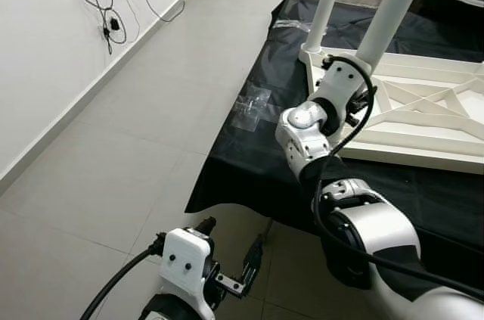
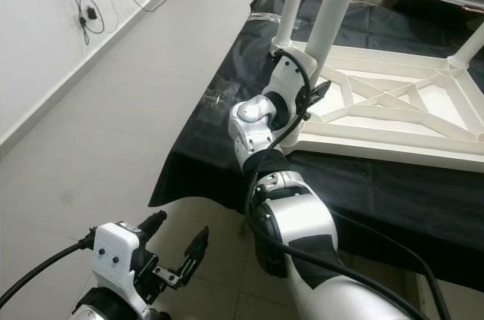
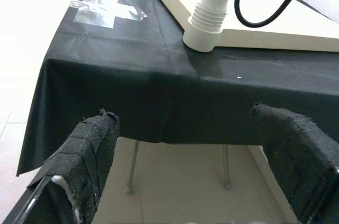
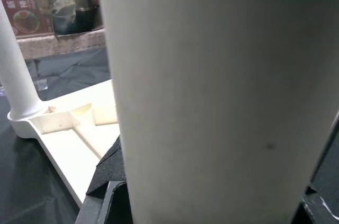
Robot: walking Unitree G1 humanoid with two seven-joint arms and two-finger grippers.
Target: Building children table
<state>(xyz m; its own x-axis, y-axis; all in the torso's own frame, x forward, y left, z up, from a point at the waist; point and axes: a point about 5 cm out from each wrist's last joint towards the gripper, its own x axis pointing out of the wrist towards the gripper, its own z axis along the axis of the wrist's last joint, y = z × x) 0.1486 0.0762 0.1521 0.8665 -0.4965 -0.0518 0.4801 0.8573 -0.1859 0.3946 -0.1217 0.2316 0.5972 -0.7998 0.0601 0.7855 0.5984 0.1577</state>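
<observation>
An upside-down white children's table (image 1: 423,123) lies on a table covered in black cloth (image 1: 249,161). Two white legs stand up from its near-left side, a nearer leg (image 1: 393,2) and a farther leg (image 1: 327,2). My right gripper (image 2: 318,93) is shut around the nearer leg (image 4: 212,75) low down, close to its ribbed base (image 3: 209,20). A black finger (image 4: 108,192) presses against the leg's side. My left gripper (image 1: 231,240) hangs open above table-top height, in front of the cloth's edge, holding nothing.
A clear tape patch (image 1: 253,108) is stuck on the cloth near its left edge. Tiled floor (image 1: 136,146) stretches to the left up to a white wall with hanging cables (image 1: 110,25). Thin metal table legs (image 3: 132,171) show under the cloth. Another white leg (image 2: 469,48) rises at far right.
</observation>
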